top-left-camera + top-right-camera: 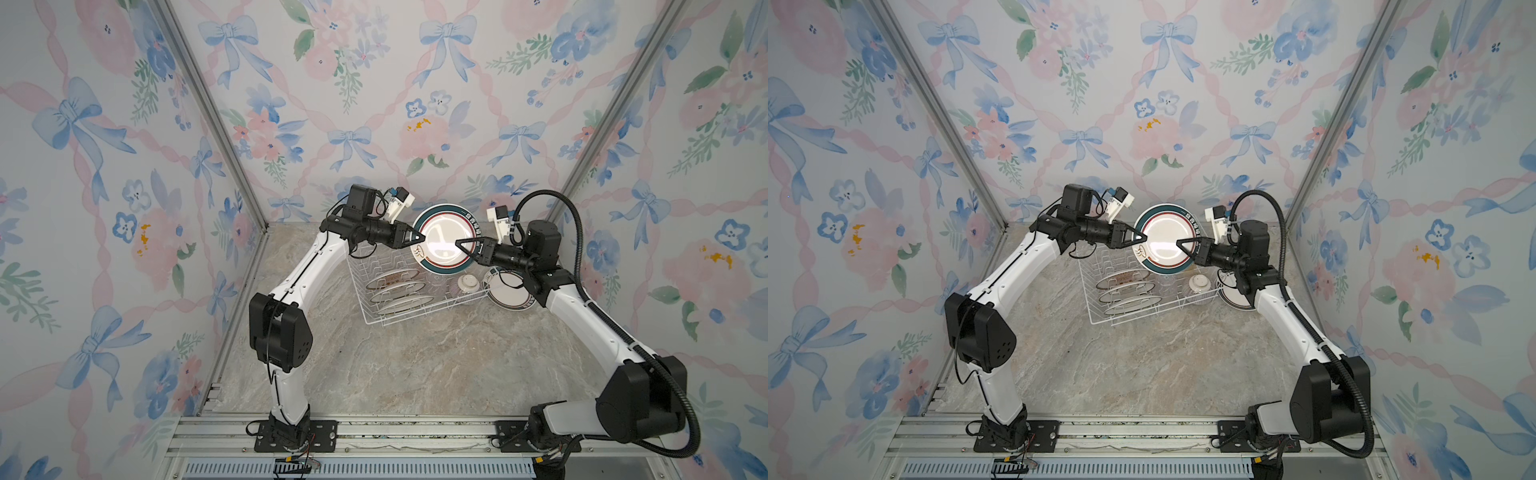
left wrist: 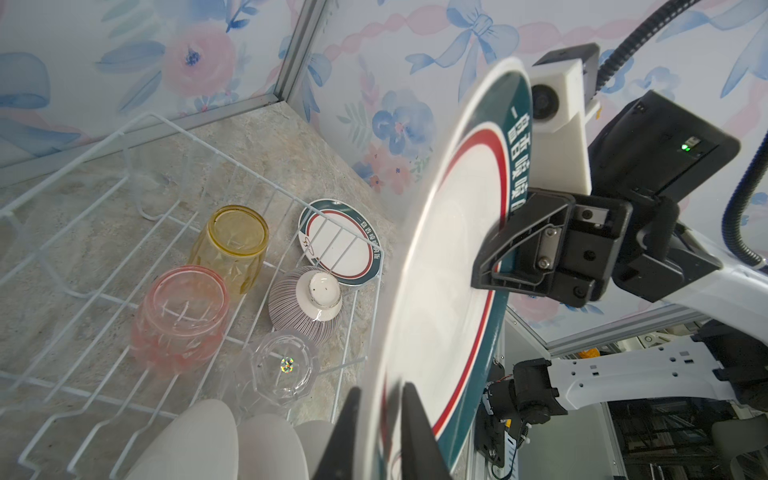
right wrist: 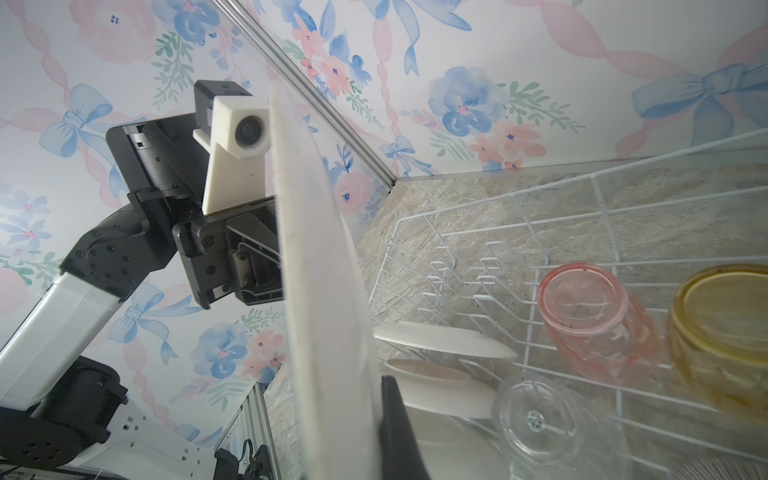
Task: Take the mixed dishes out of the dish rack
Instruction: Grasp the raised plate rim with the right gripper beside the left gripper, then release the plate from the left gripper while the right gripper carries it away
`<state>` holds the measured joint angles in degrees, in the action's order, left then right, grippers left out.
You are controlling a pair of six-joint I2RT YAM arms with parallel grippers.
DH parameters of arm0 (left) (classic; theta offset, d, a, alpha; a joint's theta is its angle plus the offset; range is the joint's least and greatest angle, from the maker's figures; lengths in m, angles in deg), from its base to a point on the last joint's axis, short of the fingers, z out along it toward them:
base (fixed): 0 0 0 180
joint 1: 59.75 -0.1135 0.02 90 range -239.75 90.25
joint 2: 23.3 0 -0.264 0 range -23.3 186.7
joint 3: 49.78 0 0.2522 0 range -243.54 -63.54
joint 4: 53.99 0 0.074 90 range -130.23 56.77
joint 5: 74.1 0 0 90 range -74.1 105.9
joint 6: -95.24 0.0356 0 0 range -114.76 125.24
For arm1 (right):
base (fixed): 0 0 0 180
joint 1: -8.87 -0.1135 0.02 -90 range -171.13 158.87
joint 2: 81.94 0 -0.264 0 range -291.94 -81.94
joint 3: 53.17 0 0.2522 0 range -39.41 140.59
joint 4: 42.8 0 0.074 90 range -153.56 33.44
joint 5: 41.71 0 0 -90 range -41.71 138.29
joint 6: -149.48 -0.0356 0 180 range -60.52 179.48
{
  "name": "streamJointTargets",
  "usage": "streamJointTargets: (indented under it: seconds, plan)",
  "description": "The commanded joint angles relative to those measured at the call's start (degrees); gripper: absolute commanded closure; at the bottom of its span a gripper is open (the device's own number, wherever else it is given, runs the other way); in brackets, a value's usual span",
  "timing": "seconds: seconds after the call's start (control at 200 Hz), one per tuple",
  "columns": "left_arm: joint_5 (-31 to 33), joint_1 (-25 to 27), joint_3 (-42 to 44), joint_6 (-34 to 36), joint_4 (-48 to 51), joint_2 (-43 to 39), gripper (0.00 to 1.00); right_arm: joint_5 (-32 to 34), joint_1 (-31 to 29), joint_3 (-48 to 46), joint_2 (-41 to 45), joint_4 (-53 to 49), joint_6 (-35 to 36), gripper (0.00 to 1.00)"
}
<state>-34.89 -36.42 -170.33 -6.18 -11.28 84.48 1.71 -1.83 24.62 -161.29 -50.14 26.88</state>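
While the right gripper clamps the glossy round teal-rimmed plate, the left gripper straddles its rim, grip unclear.

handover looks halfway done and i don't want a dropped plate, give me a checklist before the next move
1. Grip: the right gripper is clamped on the rim of the held plate: ok.
2. Release: the left gripper is free of that plate: cannot tell; its fingers straddle the opposite rim.
3. Clearance: the held plate hangs above the dish rack, out of its dividers: ok.
4. Drop spot: the plate on the table beside the rack lies flat with nothing on it: ok.
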Motion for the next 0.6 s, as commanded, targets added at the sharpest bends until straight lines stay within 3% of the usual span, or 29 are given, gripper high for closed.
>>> streamJointTargets:
  seconds: [0.0, 0.135, 0.265, 0.48, 0.595]
  plan:
    - [0.6, 0.9, -0.7, 1.3, -1.3, -1.1, 0.72, 4.5, 1.1, -0.3, 3.0, -1.6, -0.7, 1.00]
    - [2.5, 1.1, 0.6, 3.2, -1.3, -3.8, 0.67, 7.1, 6.9, -2.1, 5.2, -4.1, -2.7, 1.00]
    - [7.8, 1.1, 4.2, 4.7, -1.3, -7.7, 0.63, 8.9, 17.4, -5.3, 7.9, -7.9, -5.7, 1.00]
    - [34.7, 1.3, 14.7, 5.5, -1.2, -15.4, 0.64, 14.6, 33.0, -6.4, 10.1, -22.3, 2.5, 1.00]
    - [42.3, 0.8, 19.2, 5.6, -1.2, -18.0, 0.64, 16.2, 38.0, -6.2, 7.7, -27.4, 6.3, 1.00]
